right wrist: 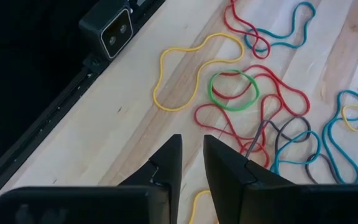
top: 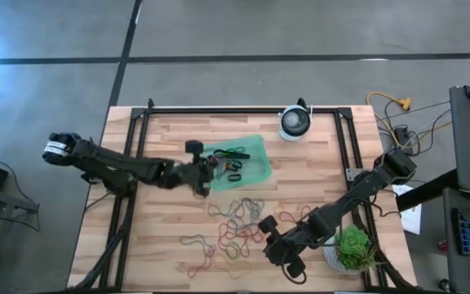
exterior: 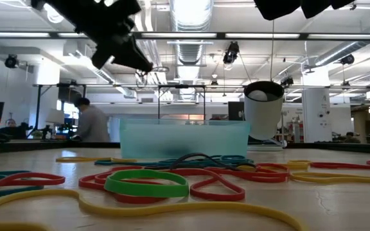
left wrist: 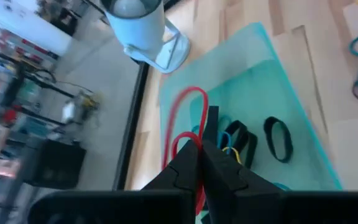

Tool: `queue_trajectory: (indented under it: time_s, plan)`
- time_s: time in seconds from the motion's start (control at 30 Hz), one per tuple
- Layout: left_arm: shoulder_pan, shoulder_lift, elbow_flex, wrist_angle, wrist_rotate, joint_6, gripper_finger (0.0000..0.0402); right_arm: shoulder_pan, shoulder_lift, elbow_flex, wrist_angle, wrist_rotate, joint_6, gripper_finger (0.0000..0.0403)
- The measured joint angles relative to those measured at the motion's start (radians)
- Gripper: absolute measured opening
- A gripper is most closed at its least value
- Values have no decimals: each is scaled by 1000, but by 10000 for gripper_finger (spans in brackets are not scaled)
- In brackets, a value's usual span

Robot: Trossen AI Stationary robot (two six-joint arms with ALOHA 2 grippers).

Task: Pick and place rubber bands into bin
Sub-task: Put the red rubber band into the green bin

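Note:
The green translucent bin [top: 255,147] [left wrist: 260,68] [exterior: 185,138] sits flat on the wooden table and holds several bands, some of them black [left wrist: 278,138]. My left gripper [top: 206,173] [left wrist: 199,148] hovers above the bin's left end, shut on a red rubber band [left wrist: 182,118]. Loose rubber bands [top: 239,222] [exterior: 146,183] in red, yellow, green and blue lie spread on the table nearer the front edge. My right gripper [top: 274,245] [right wrist: 192,149] is slightly open and empty, raised over the near-right part of that spread, beside a green band [right wrist: 234,90]. My left gripper pinches the red rubber band between its two fingertips [left wrist: 188,158]. The free loop [left wrist: 191,93] sticks out beyond the fingers and is clear of the table, over the bin. The pinched part itself is hidden between the fingers.
A round white device [top: 294,122] [left wrist: 138,25] [exterior: 263,106] stands just beyond the bin's far right. A potted green plant [top: 353,249] sits at the near right corner. Black frame rails [top: 137,131] and a small camera block [right wrist: 114,28] border the table. Cables [top: 398,114] trail off the right side.

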Motion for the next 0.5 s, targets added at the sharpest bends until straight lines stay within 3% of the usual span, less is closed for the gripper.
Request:
queue_trajectory:
  time_s: [0.17, 0.37, 0.5]
  plan:
    - [140, 11, 1, 28, 143, 0, 0, 0, 0, -6, -3, 0, 0, 58]
    - [224, 59, 1, 55, 187, 0, 0, 0, 0, -6, -2, 0, 0, 57]
    - [270, 121, 9, 56, 335, 0, 0, 0, 0, -6, -1, 0, -1, 60]
